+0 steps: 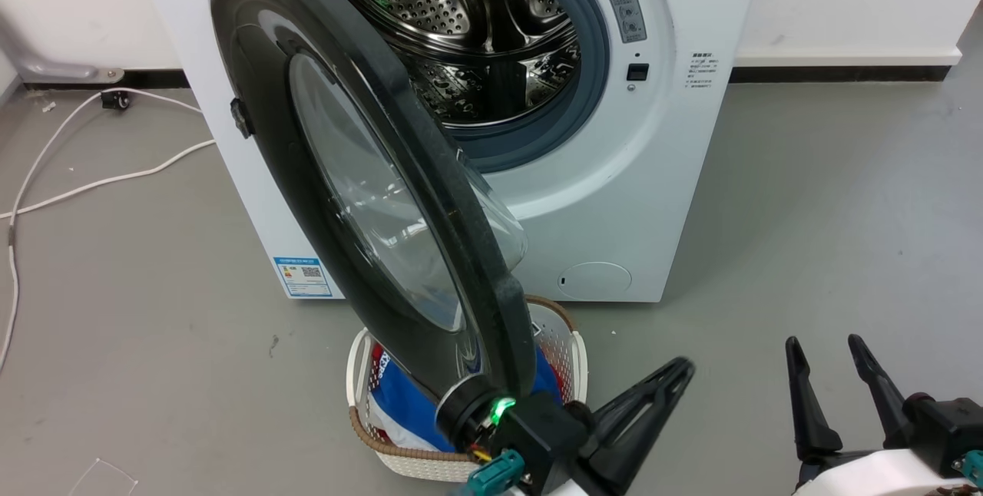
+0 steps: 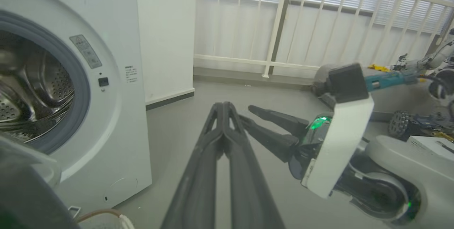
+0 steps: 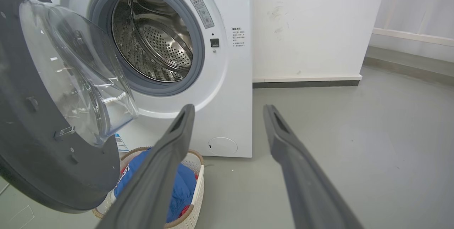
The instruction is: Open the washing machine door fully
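My left gripper (image 1: 677,372) has its two fingers pressed flat together with nothing between them; they point away from the washing machine door (image 1: 361,196), clear of it. My right gripper (image 1: 825,344) stands spread wide and empty above the grey floor (image 1: 829,212); the door hangs swung well out from the white machine (image 1: 660,173) — its lower edge over a laundry basket (image 1: 572,346), the steel drum (image 1: 476,28) exposed.
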Motion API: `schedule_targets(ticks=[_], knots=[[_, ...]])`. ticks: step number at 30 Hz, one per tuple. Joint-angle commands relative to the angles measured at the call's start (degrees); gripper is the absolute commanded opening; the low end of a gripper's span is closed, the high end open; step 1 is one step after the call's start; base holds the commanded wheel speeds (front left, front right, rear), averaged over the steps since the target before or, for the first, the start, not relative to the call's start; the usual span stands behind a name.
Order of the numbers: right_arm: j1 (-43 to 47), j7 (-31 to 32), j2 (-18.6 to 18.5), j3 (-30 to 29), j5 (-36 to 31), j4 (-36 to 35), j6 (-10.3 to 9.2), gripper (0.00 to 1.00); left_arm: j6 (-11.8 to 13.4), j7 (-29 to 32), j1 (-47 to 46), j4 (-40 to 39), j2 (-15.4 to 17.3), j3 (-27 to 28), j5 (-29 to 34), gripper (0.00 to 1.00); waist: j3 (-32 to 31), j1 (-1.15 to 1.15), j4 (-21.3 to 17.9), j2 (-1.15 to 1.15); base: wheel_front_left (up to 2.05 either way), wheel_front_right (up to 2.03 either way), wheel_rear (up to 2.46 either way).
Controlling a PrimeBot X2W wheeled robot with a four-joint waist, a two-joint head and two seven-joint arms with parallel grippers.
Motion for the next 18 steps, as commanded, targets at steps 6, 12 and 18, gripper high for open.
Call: schedule_targets(ticks=[6, 12, 18], knots=[[-0.5, 0.0, 0.2, 0.5, -0.1, 0.2, -0.01, 1.0, 4.1, -0.4, 1.6, 8.7, 1.1, 3.0, 0.3, 0.0, 1.1, 0.0, -1.1, 0.0, 0.0, 0.0, 0.0], [-1.2, 0.0, 0.2, 0.9, 0.0, 0.8, -0.01, 1.0, 6.3, -3.5, -0.7, 14.2, 0.7, 6.0, -0.1, 0.0, 1.9, 0.0, -1.7, 0.0, 0.0, 0.0, 0.0], [-1.7, -0.2, 0.2, 1.3, 0.3, 1.3, -0.01, 1.0, 7.6, -6.5, -3.1, 19.3, 0.4, 7.6, -1.3, 0.0, 2.5, 0.0, -2.5, 0.0, 0.0, 0.0, 0.0]])
